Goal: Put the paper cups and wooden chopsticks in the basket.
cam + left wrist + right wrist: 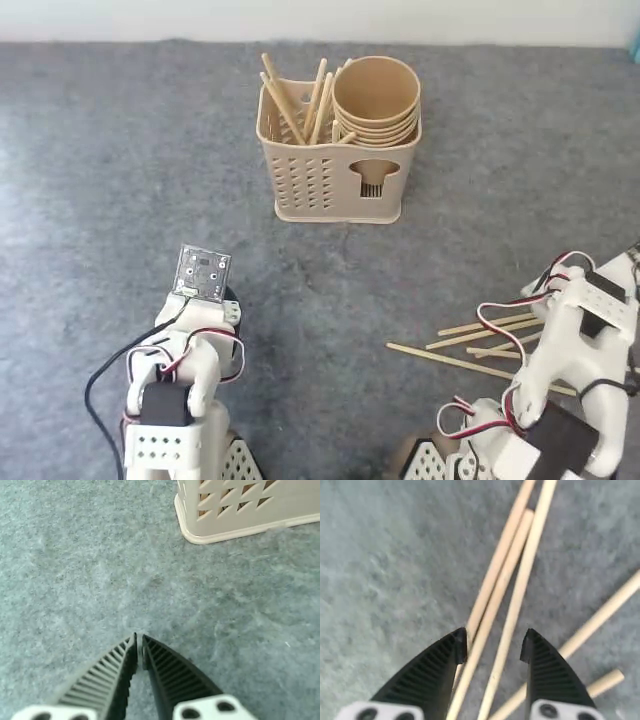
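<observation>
Right claw (493, 642): half open, gripping nothing, tips low over the grey carpet (380, 555).
Loose chopsticks (517, 595): flat on the carpet, two lying between the right claw's fingers, others crossing just beyond.
Left claw (139, 641): all but closed, only a slit between the tips, empty.
Basket (240, 510): upright, well ahead of the left claw.
Paper cups (376, 95): nested in one stack inside the basket.
Stored chopsticks (300, 100): leaning in the basket beside the cups.

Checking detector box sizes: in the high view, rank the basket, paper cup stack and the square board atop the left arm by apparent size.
1. basket
2. paper cup stack
3. square board, smallest, though raised nearer the camera.
</observation>
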You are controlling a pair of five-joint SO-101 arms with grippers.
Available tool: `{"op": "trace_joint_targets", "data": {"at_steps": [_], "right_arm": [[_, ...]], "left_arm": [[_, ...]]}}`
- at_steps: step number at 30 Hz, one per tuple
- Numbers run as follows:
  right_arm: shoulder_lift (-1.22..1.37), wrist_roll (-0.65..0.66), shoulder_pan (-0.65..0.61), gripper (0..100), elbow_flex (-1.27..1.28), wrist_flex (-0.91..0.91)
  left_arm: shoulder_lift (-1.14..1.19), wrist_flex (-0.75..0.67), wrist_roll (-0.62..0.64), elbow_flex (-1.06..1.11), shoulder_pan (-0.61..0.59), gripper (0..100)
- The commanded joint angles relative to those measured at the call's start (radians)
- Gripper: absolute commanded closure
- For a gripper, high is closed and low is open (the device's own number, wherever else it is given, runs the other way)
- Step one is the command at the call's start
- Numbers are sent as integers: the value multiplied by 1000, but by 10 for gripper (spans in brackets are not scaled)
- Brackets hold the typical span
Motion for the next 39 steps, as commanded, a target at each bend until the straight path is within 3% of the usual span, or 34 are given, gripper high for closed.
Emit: {"op": "trace_joint_targets", "data": {"at_steps": [1, 8, 17, 19, 22, 25, 33, 39], "right_arm": [[-2, -14, 2, 818, -34, -56], [150, -12, 5, 821, -55, -153], [280, -12, -18, 824, -170, -143], [305, -9, -30, 858, -176, -163], [314, -3, -33, 998, -186, -166], [314, 57, -27, 989, -187, -159], [259, 155, 1, 991, -195, -5], [-38, 204, -1, 991, -195, 205]], "left_arm": [[-17, -2, -5, -7, 5, 987], [-17, -2, -5, -7, 5, 987], [-17, -2, -5, -7, 5, 987], [-17, 0, -5, -7, 5, 987], [-17, 0, -5, -7, 5, 987], [-17, 0, -5, -7, 5, 987], [-17, 0, -5, -7, 5, 987], [-17, -2, -5, -7, 5, 987]]}}
